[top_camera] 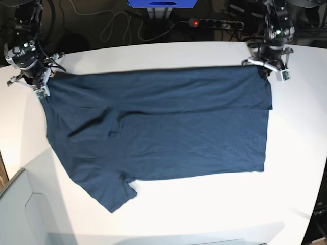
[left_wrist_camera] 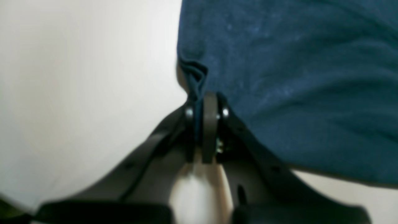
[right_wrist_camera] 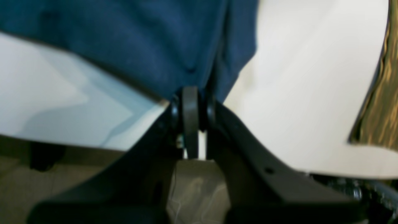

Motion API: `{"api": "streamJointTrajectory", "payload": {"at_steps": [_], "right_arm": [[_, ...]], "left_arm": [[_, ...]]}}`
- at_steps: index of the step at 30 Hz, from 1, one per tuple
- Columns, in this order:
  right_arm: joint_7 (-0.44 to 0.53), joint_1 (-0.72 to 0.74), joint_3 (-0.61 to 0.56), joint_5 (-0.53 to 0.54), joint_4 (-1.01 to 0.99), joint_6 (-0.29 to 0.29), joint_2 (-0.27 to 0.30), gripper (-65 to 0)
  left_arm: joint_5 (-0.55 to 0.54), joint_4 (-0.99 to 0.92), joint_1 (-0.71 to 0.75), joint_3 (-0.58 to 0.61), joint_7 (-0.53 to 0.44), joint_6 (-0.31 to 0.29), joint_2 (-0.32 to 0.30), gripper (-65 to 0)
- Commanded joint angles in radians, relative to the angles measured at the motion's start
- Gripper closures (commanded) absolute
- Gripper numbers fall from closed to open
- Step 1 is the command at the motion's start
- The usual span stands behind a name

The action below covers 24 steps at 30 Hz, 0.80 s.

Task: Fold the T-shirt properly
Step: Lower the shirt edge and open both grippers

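Observation:
The dark navy T-shirt (top_camera: 158, 132) lies spread wide on the white table (top_camera: 204, 204), with one short sleeve pointing to the front left. Its far edge is pulled straight between my two grippers. My left gripper (top_camera: 266, 70) is shut on the far right corner; the left wrist view shows the bunched edge of the T-shirt (left_wrist_camera: 295, 77) pinched in that gripper (left_wrist_camera: 203, 101). My right gripper (top_camera: 41, 86) is shut on the far left corner; the right wrist view shows the T-shirt (right_wrist_camera: 140, 40) held by that gripper (right_wrist_camera: 191, 93) near the table's edge.
A power strip (top_camera: 214, 23) with a red light and loose cables lie behind the table's far edge. A blue object (top_camera: 162, 4) stands at the back centre. A grey panel (top_camera: 20, 214) sits at the front left corner. Floor (right_wrist_camera: 379, 109) shows beyond the table's edge.

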Motion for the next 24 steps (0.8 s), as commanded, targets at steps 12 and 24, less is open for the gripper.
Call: {"api": "streamJointTrajectory", "payload": {"at_steps": [12, 24], "right_arm": [[0.052, -0.049, 0.076, -0.003, -0.016, 0.046, 0.022, -0.1], [0.058, -0.065, 0.079, -0.003, -0.063, 0.046, 0.028, -0.3]], "left_arm": [[-0.003, 0.050, 0.106, -0.004, -0.025, 0.001, 0.019, 0.0], [-0.003, 0.047, 0.162, -0.006, -0.025, 0.007, 0.039, -2.9]]}}
